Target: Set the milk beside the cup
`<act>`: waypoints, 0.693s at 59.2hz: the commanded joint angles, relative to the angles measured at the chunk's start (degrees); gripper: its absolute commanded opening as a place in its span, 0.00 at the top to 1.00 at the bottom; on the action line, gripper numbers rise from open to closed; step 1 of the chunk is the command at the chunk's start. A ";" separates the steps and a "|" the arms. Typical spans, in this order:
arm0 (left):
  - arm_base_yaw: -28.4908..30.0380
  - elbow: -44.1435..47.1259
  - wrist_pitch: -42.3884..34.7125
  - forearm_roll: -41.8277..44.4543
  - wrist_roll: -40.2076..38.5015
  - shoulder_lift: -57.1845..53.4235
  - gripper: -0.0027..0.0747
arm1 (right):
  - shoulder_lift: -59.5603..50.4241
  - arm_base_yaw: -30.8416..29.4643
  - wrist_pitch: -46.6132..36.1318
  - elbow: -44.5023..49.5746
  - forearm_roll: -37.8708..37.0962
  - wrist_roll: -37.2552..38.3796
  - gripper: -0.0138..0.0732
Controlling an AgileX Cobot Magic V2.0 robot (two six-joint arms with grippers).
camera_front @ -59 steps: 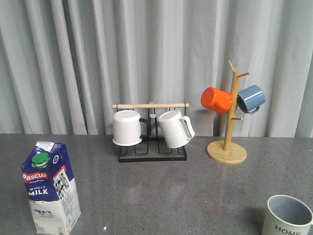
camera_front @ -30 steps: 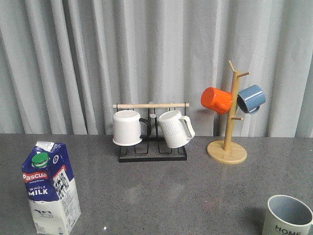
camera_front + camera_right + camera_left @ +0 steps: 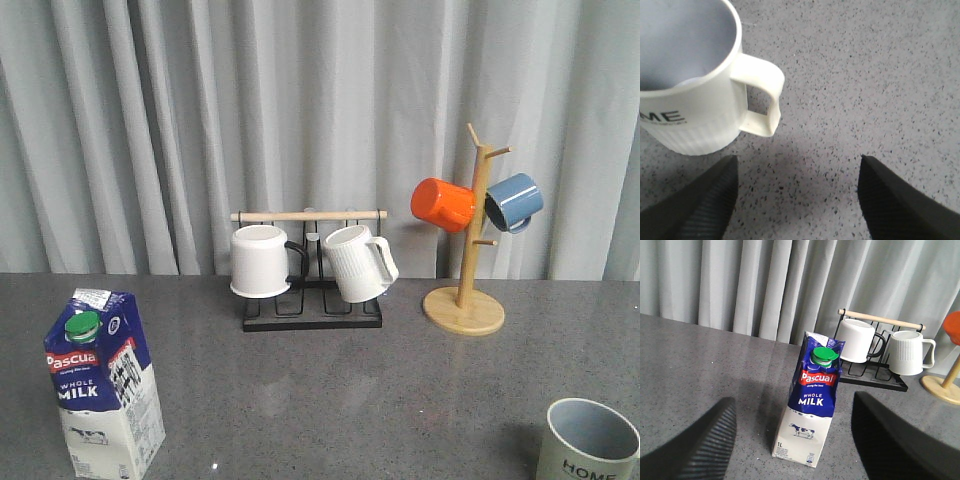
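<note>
The milk [image 3: 103,385], a blue-and-white carton with a green cap, stands upright at the front left of the grey table; it also shows in the left wrist view [image 3: 811,400]. My left gripper [image 3: 795,440] is open, its two fingers either side of the carton and short of it, not touching. The cup [image 3: 587,442], a pale smooth mug marked "HOME", stands at the front right corner. In the right wrist view the cup [image 3: 695,85] has its handle turned towards my right gripper [image 3: 797,195], which is open and empty over bare table beside it.
A black wire rack [image 3: 312,300] with a white black-handled mug [image 3: 262,262] and a white ribbed mug [image 3: 358,263] stands at the back centre. A wooden mug tree [image 3: 465,295] with an orange mug [image 3: 443,204] and a blue mug [image 3: 514,201] stands back right. Grey curtain behind.
</note>
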 commanded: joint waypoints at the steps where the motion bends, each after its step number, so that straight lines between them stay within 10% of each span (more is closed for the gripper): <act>1: -0.07 -1.76 -4.02 -0.46 0.06 0.69 0.34 | -0.50 -0.42 -3.70 -1.60 -3.31 1.53 0.28; 24: -0.07 -1.76 -3.97 -0.46 0.05 0.69 0.34 | 9.01 -0.42 -9.33 -3.20 -16.93 14.44 0.30; 41: -0.07 -1.76 -3.00 -0.46 0.13 0.69 0.34 | 19.27 -0.42 -8.06 -8.11 -39.18 28.21 0.50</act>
